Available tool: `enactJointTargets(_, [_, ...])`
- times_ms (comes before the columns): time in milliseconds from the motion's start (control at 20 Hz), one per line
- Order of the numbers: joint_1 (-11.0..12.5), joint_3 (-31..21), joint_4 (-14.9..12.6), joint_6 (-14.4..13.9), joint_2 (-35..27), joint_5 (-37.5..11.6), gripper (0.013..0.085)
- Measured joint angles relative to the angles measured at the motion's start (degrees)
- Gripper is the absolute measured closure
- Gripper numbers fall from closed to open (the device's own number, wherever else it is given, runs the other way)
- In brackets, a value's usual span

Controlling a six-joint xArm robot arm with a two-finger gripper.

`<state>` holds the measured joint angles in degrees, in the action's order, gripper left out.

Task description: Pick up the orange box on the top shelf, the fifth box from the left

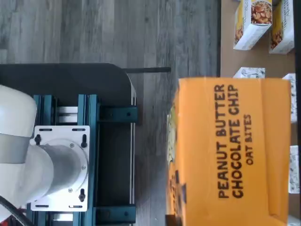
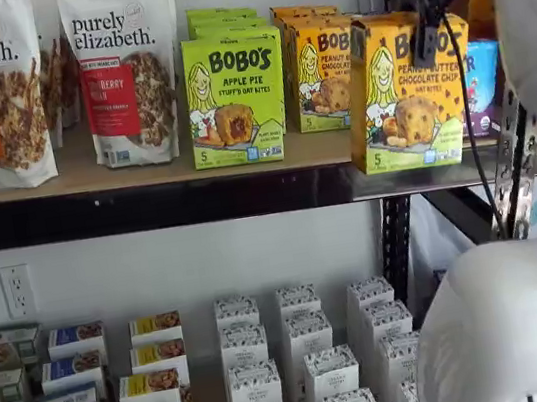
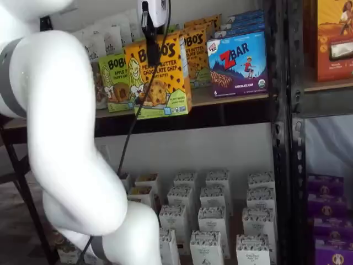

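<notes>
Fingers pinch the orange box at its upper edge, under the white gripper body. In both shelf views the box stands forward of its row, tilted a little, at the front rail of the top shelf. Just beside it sit the lime apple pie box and a second orange carton; the Zbar box stands on its other side. From the wrist, its top panel reads "PEANUT BUTTER CHOCOLATE CHIP OAT BITES".
</notes>
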<state>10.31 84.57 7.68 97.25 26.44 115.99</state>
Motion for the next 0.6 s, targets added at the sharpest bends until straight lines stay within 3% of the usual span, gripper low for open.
enactJointTargets(600, [1.7, -13.5, 2.7, 1.4, 8.3, -4.8, 0.0610])
